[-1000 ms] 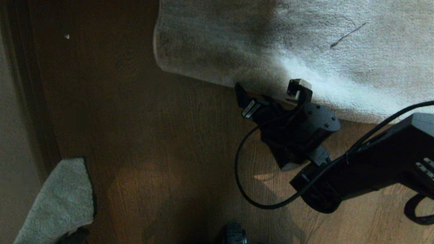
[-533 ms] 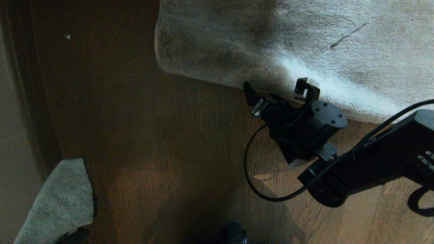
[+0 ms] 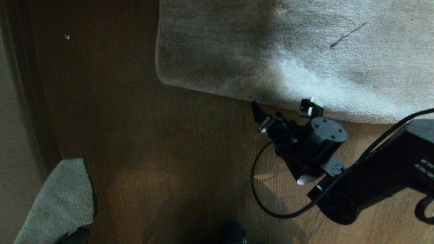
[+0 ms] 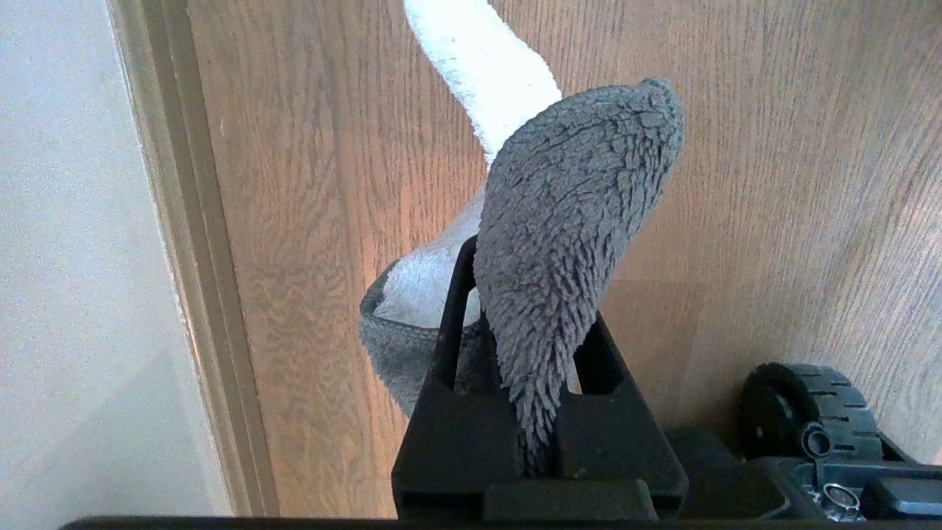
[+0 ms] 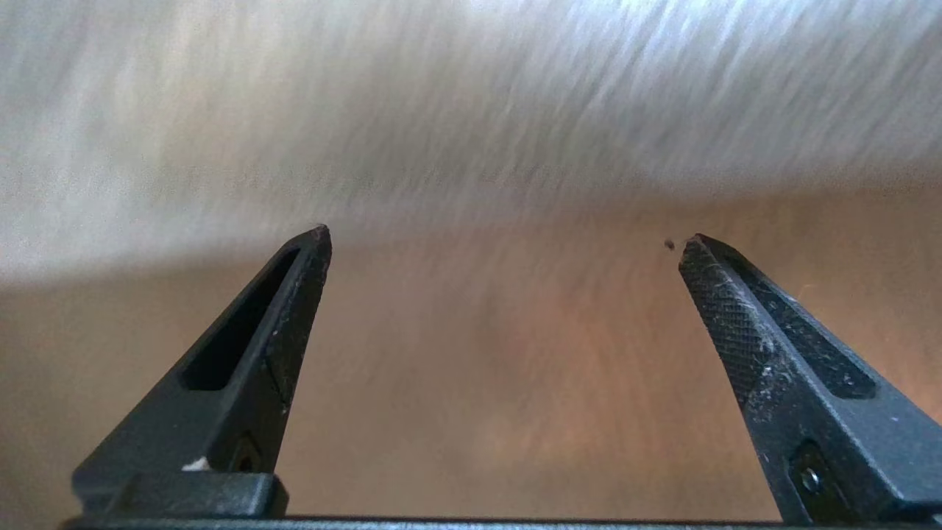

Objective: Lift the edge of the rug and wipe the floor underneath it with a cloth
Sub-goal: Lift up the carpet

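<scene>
Right end effector (image 3: 283,107), fingers spread wide and empty, sits on the floor (image 3: 169,152) just beside the rug edge (image 3: 237,96).

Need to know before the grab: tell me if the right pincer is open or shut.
Open. The right pincer has its fingers spread wide with only floor between them, just short of the rug edge.

head: steep down on floor (image 3: 169,152) | wrists: close, low | shared: rug edge (image 3: 217,88)

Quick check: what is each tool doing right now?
Left tool: shut on the cloth.
Right tool: open, empty, at the rug edge.
</scene>
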Motion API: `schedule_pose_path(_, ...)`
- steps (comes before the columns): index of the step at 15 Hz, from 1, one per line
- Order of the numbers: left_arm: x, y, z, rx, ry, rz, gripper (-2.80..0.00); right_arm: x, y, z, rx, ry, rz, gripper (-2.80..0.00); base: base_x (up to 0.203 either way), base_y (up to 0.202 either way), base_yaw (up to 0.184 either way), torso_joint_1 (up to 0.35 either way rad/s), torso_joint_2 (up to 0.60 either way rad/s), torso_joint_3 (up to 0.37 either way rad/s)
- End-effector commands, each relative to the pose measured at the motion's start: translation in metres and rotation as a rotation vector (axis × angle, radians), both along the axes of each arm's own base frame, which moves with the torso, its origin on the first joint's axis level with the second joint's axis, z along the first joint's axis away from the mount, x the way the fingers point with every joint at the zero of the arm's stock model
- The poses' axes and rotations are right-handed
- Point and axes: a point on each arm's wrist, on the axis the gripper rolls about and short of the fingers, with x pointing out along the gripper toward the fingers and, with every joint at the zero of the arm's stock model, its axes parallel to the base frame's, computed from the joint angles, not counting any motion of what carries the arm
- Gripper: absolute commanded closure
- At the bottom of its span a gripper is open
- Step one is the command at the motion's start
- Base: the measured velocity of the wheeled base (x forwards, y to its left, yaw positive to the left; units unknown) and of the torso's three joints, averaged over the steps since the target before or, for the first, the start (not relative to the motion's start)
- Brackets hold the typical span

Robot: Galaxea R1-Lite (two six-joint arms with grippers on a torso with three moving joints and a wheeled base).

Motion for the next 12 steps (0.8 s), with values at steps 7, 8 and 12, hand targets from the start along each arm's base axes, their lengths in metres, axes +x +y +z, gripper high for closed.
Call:
schedule_pose_path(7, 0.0, 0.0, 0.0, -0.001, 0.0, 0.001, 0.0, -0.035, 0.028, 0.0, 0.066, 0.007, 0.139, -2.8, 0.0, 0.0, 0.0, 0.0, 0.0, 0.0)
schedule_pose_path(8, 0.0, 0.0, 0.0, -0.001, 0.0, 0.001, 0.0, -0.034, 0.028, 0.0, 0.071, 0.006, 0.131, -2.8, 0.0, 0.0, 0.0, 0.0, 0.0, 0.0)
schedule_pose_path(12, 0.0, 0.0, 0.0, -0.001, 0.0, 0.001, 0.0, -0.025, 0.021, -0.007, 0.063, 0.026, 0.027, -2.8, 0.0, 0.0, 0.0, 0.0, 0.0, 0.0)
